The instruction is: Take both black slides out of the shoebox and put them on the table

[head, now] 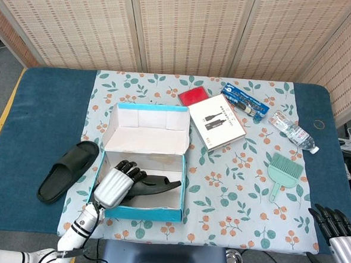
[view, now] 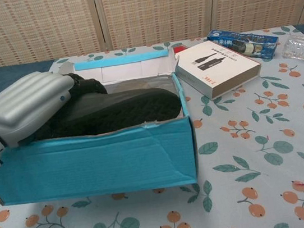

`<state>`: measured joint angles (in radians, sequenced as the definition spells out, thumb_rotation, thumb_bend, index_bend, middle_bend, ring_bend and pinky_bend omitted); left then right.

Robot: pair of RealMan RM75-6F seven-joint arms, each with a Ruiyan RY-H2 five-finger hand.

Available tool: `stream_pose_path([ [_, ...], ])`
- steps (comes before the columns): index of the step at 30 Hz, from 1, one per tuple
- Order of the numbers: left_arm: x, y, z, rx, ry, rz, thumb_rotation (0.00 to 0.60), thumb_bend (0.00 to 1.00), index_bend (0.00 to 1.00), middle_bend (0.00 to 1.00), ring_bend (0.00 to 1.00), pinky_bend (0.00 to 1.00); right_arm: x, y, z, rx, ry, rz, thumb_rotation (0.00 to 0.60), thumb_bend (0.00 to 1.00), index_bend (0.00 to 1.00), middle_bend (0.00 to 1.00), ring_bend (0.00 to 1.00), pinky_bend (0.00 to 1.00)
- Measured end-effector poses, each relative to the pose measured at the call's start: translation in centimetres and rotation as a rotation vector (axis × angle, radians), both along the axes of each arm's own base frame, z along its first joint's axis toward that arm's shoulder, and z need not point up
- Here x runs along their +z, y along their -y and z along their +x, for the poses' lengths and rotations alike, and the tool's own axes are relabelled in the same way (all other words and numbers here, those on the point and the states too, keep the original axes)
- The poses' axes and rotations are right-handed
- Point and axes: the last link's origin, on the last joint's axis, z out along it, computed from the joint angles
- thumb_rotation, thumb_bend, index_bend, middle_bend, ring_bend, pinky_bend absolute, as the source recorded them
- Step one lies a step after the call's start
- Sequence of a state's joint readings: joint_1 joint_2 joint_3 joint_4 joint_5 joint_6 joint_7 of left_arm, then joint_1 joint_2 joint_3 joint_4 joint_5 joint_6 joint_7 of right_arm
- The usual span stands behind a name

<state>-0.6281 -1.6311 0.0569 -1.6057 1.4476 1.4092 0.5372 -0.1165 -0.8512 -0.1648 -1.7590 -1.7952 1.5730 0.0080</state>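
Note:
My left hand [head: 117, 184] [view: 26, 106] grips a black slide [head: 153, 184] [view: 118, 109] inside the blue shoebox [head: 140, 214] [view: 96, 162]. The slide lies on its side, its toe pointing right. The box is lifted with it, its front wall tall in the chest view. The other black slide [head: 67, 171] lies on the blue table left of the box. My right hand [head: 338, 228] shows at the lower right corner of the head view, fingers apart, holding nothing.
A white book [head: 216, 121], a red item [head: 194, 96] and a blue packet [head: 245, 99] lie behind the box on the floral cloth. A plastic bottle [head: 292, 132] and a green brush [head: 282, 172] sit to the right.

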Motion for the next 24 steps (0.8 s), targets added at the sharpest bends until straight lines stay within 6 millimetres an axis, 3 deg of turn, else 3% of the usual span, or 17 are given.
stream_pose_path([
  [6, -1.8, 0.7, -2.3, 0.044, 0.035, 0.038, 0.600, 0.59, 0.51, 0.39, 0.26, 0.35, -0.6, 0.0, 0.4, 0.044, 0.010, 0.016, 0.556, 0.14, 0.00, 0.00, 0.00, 0.00],
  [12, -1.6, 1.5, -1.6, 0.052, 0.189, 0.068, 0.600, 0.58, 0.49, 0.38, 0.26, 0.36, -2.0, 0.4, 1.0, 0.127, 0.019, 0.050, 0.556, 0.14, 0.00, 0.00, 0.00, 0.00],
  [18, -1.1, 2.1, -0.5, 0.054, 0.211, 0.044, 0.600, 0.58, 0.50, 0.38, 0.26, 0.36, -5.0, 3.2, 3.3, 0.340, 0.053, 0.171, 0.551, 0.15, 0.00, 0.00, 0.00, 0.00],
  [24, -1.2, 2.0, -0.5, 0.064, 0.181, 0.036, 0.600, 0.57, 0.50, 0.38, 0.26, 0.36, -9.4, 6.9, 7.6, 0.545, 0.060, 0.310, 0.554, 0.15, 0.00, 0.00, 0.00, 0.00],
])
